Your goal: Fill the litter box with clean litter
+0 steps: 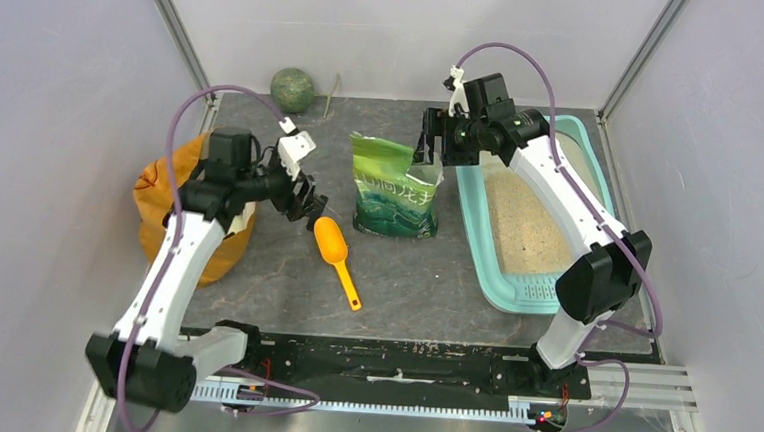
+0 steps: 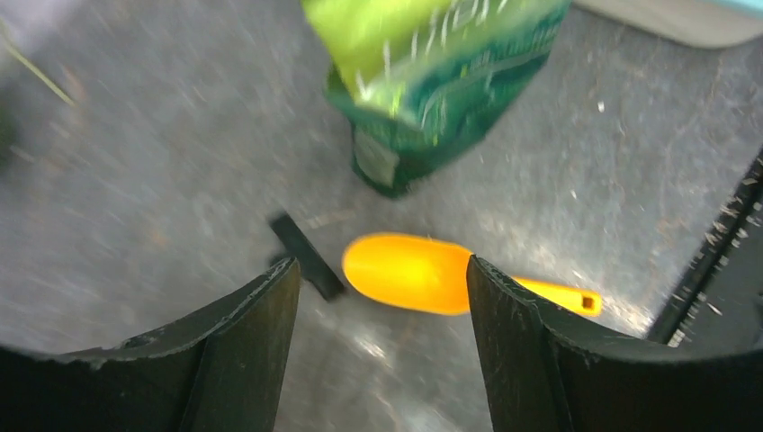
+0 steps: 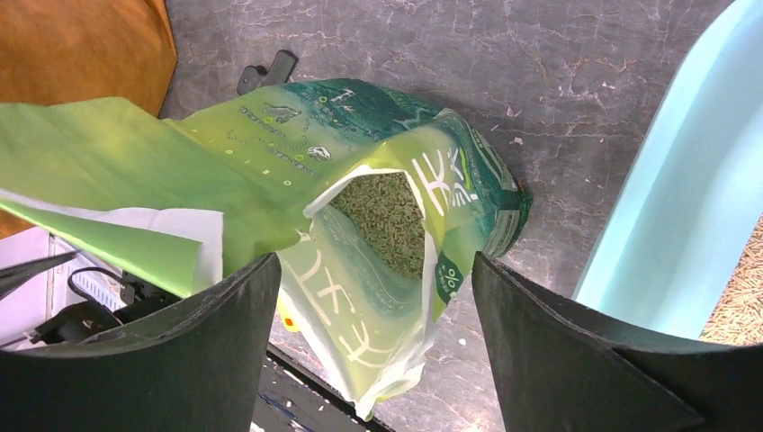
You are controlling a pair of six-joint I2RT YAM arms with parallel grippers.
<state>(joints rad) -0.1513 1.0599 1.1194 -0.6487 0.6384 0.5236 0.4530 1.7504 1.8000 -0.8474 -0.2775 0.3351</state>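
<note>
Standing upright in the middle of the counter (image 1: 424, 279), the green pouch (image 1: 396, 192) has its torn top open, and the right wrist view shows greenish grains inside its mouth. The box (image 1: 475, 232) lies just to the right of the pouch, close beside it but not touching. Its long side runs away from the arm bases and its grille step is at the near end. Pale beige litter (image 1: 523, 220) covers the floor of the box beyond that step. The right jaws hang over the top right corner of the pouch. They are spread wide, with the open mouth of the pouch showing below and between them, and they pinch nothing. The left jaws are high above the counter to the left of the pouch, also spread apart with nothing between them. The orange scoop (image 1: 331, 241) lies flat on the counter left of the pouch and a little nearer to the bases. Its bowl is well below the left jaws and its handle points toward the bases. In the left wrist view a small black piece lies just beside the bowl; what it is I cannot tell. Far left of the pouch sits an orange sack (image 1: 154, 197), partly behind the left arm. Behind the pouch and to its left, a green ball (image 1: 293, 89) rests at the back wall.
</note>
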